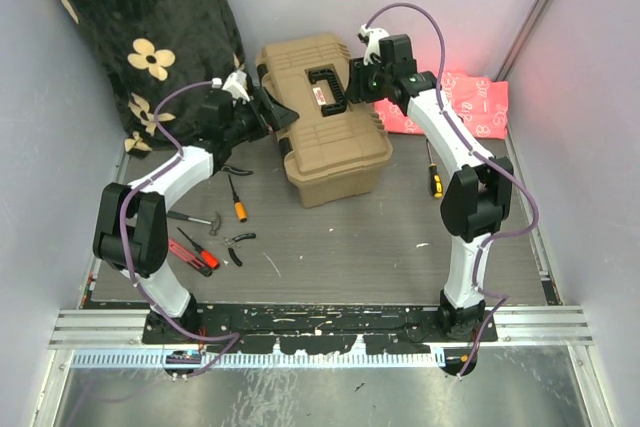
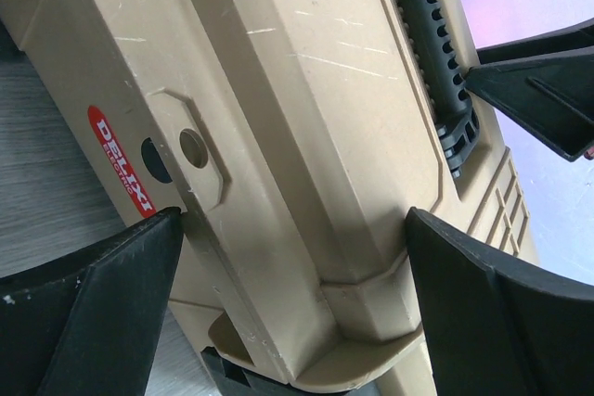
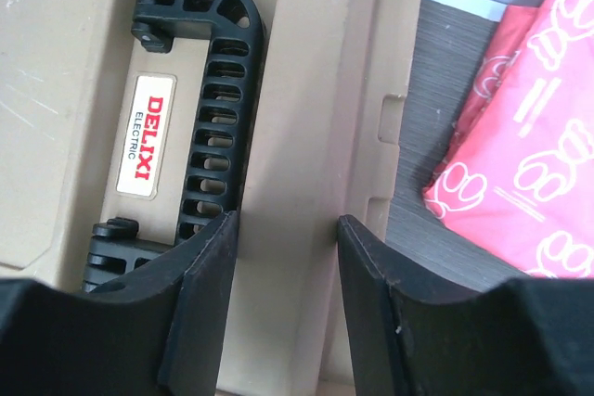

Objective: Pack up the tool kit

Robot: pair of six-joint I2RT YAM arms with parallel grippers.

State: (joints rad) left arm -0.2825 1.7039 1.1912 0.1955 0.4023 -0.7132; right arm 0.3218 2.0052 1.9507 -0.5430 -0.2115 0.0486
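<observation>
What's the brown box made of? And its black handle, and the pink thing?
Box: looks like hard, matte tan plastic, with moulded ridges and fine scratches.
Handle: black plastic, probably, with moulded slots.
Pink thing: maybe soft cloth; it lies folded and is printed white.

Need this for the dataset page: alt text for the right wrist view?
A tan toolbox fills the left, its black handle folded flat beside a white DELIXI label. Two black fingers at the bottom edge stand apart over a raised strip of the lid; a pink cloth lies on the grey table at right.
</observation>
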